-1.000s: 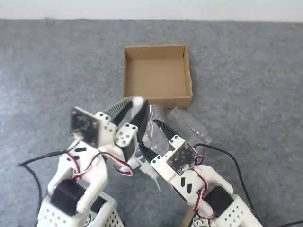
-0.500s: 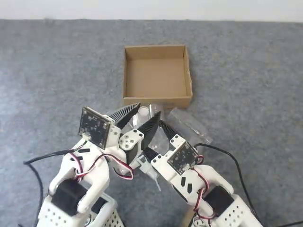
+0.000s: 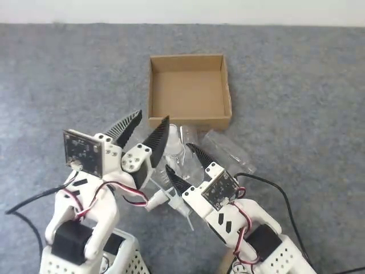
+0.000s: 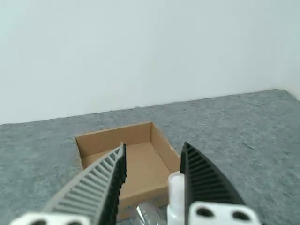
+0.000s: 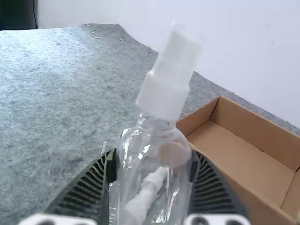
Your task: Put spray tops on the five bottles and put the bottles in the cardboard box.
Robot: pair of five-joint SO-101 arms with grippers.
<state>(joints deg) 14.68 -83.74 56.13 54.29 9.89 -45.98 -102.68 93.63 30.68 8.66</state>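
My right gripper (image 3: 178, 156) (image 5: 153, 158) is shut on a clear bottle (image 5: 151, 164) (image 3: 181, 161), held upright just in front of the cardboard box (image 3: 189, 91) (image 5: 243, 140). A white spray top (image 5: 169, 70) (image 3: 171, 137) sits on the bottle's neck, slightly tilted. My left gripper (image 3: 153, 117) (image 4: 153, 147) stands open to the left of the bottle, with nothing between its fingers. The spray top (image 4: 176, 194) shows beside its right finger. The box (image 4: 133, 157) is empty.
More clear bottles (image 3: 228, 147) lie on the grey carpet right of the held one, close to the box's front wall. A loose white spray top with its tube (image 3: 171, 200) lies between the two arms. Cables (image 3: 274, 191) trail beside the right arm.
My left gripper was closed around the spray top on the bottle; it has opened and drawn back to the left. The right gripper and the bottle have stayed in place.
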